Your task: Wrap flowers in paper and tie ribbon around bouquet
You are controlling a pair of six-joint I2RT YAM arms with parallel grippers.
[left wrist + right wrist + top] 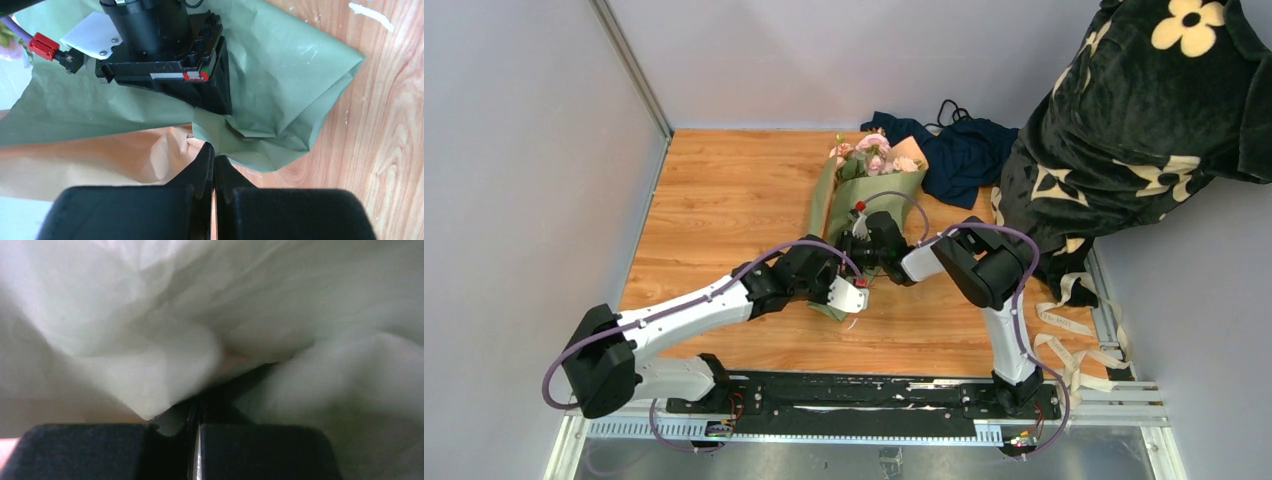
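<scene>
The left gripper (pixel 214 152) is closed, its two dark fingers meeting tip to tip right at the seam where the sage face of the paper (pixel 280 75) folds over its tan face. Whether a fold is caught between them cannot be told. Just ahead of it, almost touching, the right gripper (pixel 222 109) points down into the green sheet. It is also closed, and creases gather at its tip as if it pinches the paper there. Its own camera shows only pale, blurred paper billowing over its shut fingers (pixel 170 422). The bouquet (pixel 864 195) stretches away from both grippers across the wooden table (pixel 724 200), with the flowers (pixel 876 155) at its far, wide end. The ribbon (pixel 1069 322) lies well apart, beside the right arm's base.
</scene>
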